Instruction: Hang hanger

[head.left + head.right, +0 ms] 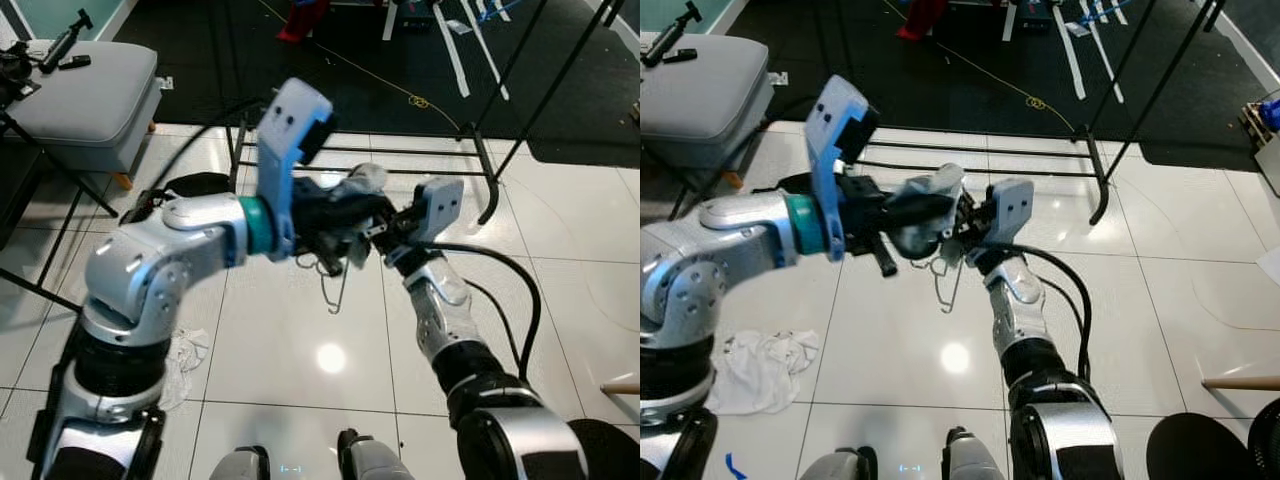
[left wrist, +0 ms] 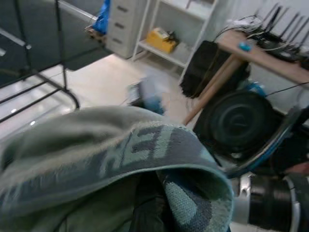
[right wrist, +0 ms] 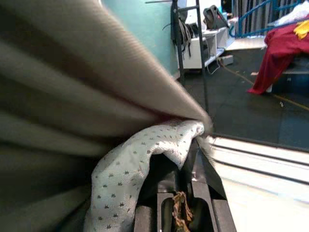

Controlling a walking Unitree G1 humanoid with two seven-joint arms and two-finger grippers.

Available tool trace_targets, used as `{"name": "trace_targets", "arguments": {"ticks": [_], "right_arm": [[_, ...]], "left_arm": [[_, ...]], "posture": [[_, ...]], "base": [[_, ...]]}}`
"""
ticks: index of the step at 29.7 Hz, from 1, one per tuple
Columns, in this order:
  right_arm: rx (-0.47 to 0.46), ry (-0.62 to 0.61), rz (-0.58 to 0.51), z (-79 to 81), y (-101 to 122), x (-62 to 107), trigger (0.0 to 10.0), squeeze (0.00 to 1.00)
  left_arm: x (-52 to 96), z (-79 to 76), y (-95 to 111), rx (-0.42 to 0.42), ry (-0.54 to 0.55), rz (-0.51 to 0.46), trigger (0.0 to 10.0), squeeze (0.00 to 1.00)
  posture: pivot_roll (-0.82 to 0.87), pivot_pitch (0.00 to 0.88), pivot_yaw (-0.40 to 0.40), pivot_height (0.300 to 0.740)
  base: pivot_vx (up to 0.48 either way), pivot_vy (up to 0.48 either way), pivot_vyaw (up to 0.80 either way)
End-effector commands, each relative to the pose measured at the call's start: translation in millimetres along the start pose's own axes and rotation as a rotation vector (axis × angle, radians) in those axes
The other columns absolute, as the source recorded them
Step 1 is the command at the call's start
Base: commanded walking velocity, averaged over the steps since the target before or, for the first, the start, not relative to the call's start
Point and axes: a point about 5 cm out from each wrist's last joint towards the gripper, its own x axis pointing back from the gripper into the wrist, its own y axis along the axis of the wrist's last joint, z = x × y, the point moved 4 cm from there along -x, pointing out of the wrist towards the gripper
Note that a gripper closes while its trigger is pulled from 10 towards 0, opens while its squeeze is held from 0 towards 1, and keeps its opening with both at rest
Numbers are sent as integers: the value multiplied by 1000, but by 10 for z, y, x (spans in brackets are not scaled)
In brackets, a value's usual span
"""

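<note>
Both arms meet at chest height over the white tiles. Between them is a bundled grey-green garment [image 1: 362, 178] with a thin wire hanger [image 1: 336, 290] dangling below it. My left gripper [image 1: 325, 225] reaches in from the left and is buried in the bundle; in the left wrist view a lettered band of the garment [image 2: 120, 145] lies over it. From the right, my right gripper [image 1: 375, 228] is shut on the garment, and grey and white dotted cloth [image 3: 130, 169] drapes over its fingers [image 3: 203, 174]. The hanger's hook is hidden in the cloth.
A black clothes rack [image 1: 370, 150] stands just beyond the grippers, its slanted poles [image 1: 520, 60] rising at the right. A grey padded seat [image 1: 90, 90] is at the far left. White cloth [image 1: 760, 365] lies on the tiles by my left side.
</note>
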Motion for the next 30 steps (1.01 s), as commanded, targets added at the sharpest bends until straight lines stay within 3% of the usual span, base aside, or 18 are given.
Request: {"name": "trace_targets", "arguments": {"ticks": [1,6,9,13,15,17,18,19,22,24,27,30], "right_arm": [[-29,24,32,61,-55,-32,0,0],[-29,125,72,246,-88,-128,0,0],[-25,245,102,498,-132,-201,0,0],[-21,310,98,655,-152,-206,0,0],[-21,310,98,655,-152,-206,0,0],[-7,345,108,760,-225,-143,0,0],[-7,345,108,760,-225,-143,0,0],[-3,325,125,734,-312,-34,0,0],[4,299,137,674,-356,33,0,0],[2,189,138,443,-378,134,0,0],[2,189,138,443,-378,134,0,0],[0,41,79,140,-285,240,0,0]], "left_arm": [[-22,-53,3,-7,-26,-18,0,0],[-81,-24,12,-3,-11,-36,0,0],[-161,62,-18,-17,33,-47,0,0],[-191,159,-77,-30,80,-33,0,0],[-191,159,-77,-30,80,-33,0,0],[-174,271,-187,-101,127,38,0,0],[-174,271,-187,-101,127,38,0,0],[-97,385,-280,-159,168,106,0,0],[-44,438,-307,-167,182,126,0,0],[58,544,-366,-212,212,181,0,0],[58,544,-366,-212,212,181,0,0],[191,659,-492,-289,228,272,0,0]], "posture": [[37,109,4,740],[43,113,-1,740],[45,118,-3,740],[41,121,-4,740],[41,121,-4,740],[40,124,-5,740],[40,124,-5,740],[36,131,3,740],[36,131,3,740],[35,132,6,740],[35,132,6,740],[25,135,17,740]], "base": [[0,0,0],[0,0,0],[0,0,0],[0,0,0],[0,0,0],[0,0,0],[0,0,0],[0,0,0],[0,0,0],[0,0,0],[0,0,0],[0,0,0]]}}
